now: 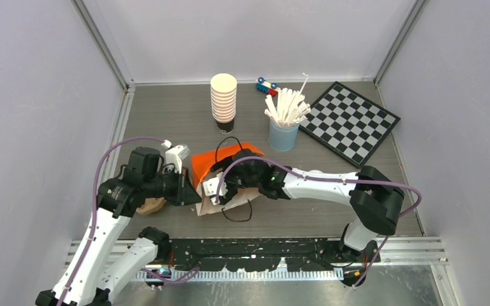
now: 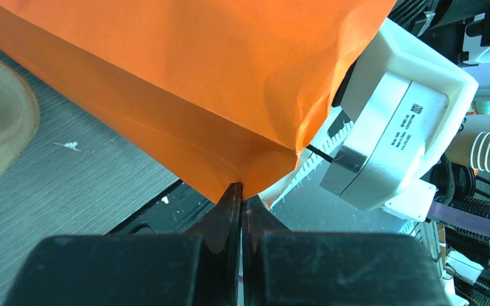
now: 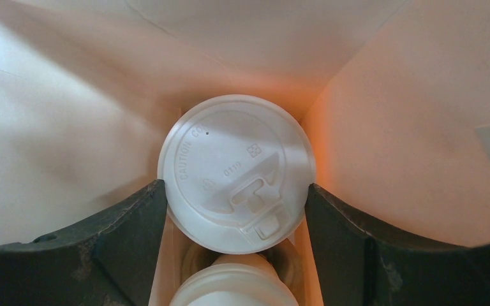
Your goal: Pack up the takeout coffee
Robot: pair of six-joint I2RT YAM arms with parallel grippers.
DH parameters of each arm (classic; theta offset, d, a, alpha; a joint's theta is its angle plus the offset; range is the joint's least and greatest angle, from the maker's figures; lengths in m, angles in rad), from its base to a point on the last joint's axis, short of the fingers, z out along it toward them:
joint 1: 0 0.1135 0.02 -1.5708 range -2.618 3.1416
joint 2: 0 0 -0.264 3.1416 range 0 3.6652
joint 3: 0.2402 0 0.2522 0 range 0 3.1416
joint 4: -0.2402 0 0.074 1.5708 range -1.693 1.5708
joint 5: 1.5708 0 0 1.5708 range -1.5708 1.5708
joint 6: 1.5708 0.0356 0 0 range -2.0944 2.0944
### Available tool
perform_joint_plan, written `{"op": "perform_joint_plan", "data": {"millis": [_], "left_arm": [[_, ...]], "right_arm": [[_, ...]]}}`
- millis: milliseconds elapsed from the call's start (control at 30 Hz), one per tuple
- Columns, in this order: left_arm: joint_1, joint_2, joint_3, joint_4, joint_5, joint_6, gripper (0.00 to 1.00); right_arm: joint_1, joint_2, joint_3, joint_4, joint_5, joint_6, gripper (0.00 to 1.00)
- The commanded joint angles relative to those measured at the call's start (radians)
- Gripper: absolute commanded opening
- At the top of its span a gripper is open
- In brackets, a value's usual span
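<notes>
Left claw (image 2: 241, 191) is shut on the rim of the orange bag (image 2: 185, 83); inside this bag, right claw (image 3: 236, 213), spread wide, holds a lidded cup (image 3: 230, 150).

Top view: evenly bright, diffuse overhead light, soft short shadows, sharp throughout.
Left wrist view: bright; orange bag (image 2: 185, 83) saturated; left fingers (image 2: 224, 213) slightly soft.
Right wrist view: dim, orange glow at right; takeout coffee lid (image 3: 236, 169) sharp; right fingers (image 3: 121, 236) dark, blurred.

White-lidded cup (image 3: 236, 172) inside paper bag (image 3: 389, 127), second cup (image 3: 233, 287) nearer.
</notes>
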Motion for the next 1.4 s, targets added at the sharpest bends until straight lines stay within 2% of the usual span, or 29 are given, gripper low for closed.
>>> {"op": "perform_joint_plan", "data": {"millis": [0, 267, 600, 1367], "left_arm": [[0.004, -0.002, 0.038, 0.001, 0.022, -0.004, 0.00], [0.004, 0.001, 0.038, 0.007, 0.014, -0.019, 0.00], [0.004, 0.005, 0.037, 0.005, -0.001, -0.021, 0.00], [0.004, 0.017, 0.034, 0.012, -0.005, -0.011, 0.00]], "right_arm": [[-0.008, 0.028, 0.059, -0.095, 0.036, -0.009, 0.71], [-0.008, 0.021, 0.080, -0.188, 0.039, -0.046, 0.73], [-0.006, -0.011, 0.077, -0.127, 0.031, 0.010, 0.84], [-0.007, -0.068, 0.092, -0.187, 0.009, 0.073, 0.84]]}}
